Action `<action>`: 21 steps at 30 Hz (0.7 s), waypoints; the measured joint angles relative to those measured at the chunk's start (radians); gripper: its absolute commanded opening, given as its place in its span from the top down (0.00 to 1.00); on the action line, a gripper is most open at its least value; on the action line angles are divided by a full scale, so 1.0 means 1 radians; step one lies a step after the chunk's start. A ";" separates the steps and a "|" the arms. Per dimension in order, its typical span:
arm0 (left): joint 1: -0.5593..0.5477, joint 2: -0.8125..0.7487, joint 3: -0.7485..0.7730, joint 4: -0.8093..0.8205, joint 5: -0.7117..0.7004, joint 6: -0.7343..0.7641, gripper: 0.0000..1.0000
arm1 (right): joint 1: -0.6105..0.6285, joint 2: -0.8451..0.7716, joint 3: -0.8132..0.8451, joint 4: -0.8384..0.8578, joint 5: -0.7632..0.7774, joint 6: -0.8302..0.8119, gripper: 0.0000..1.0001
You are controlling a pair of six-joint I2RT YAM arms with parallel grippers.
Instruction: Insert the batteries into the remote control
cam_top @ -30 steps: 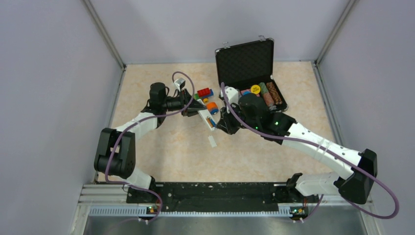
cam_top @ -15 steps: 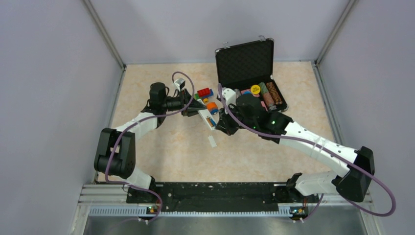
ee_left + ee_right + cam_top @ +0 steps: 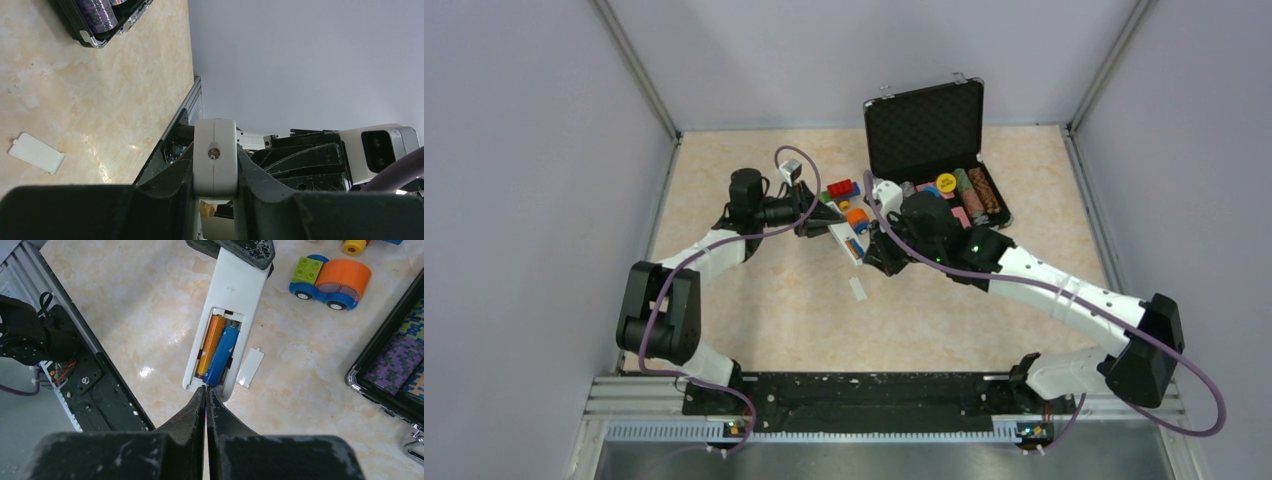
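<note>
The white remote control (image 3: 235, 285) is held above the table, back side up, with its compartment open. My left gripper (image 3: 215, 175) is shut on its far end, the remote's end face (image 3: 215, 162) wedged between the jaws. Two batteries lie side by side in the compartment: an orange one (image 3: 210, 345) and a blue one (image 3: 220, 357), the blue one slightly skewed. My right gripper (image 3: 205, 388) is shut with nothing in it, its joined tips touching the blue battery's near end. In the top view, both grippers meet at the remote (image 3: 849, 240) in mid-table.
The small white cover piece (image 3: 250, 367) lies flat on the table beside the remote. Colourful toy vehicles (image 3: 332, 282) stand just beyond it. An open black case (image 3: 934, 130) with several chip stacks sits at the back right. The metal base rail (image 3: 75, 365) runs along the near edge.
The right gripper's jaws have closed fully, and that arm has shifted slightly left towards the remote. The left arm and the remote have stayed still.
</note>
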 measured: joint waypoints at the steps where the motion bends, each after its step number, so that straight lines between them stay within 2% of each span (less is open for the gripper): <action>1: 0.000 0.000 0.000 0.000 -0.001 0.003 1.00 | 0.000 0.002 0.000 0.000 0.001 0.002 1.00; 21: 0.010 -0.018 -0.010 0.011 -0.023 0.101 1.00 | 0.000 0.078 0.037 -0.024 0.024 0.069 1.00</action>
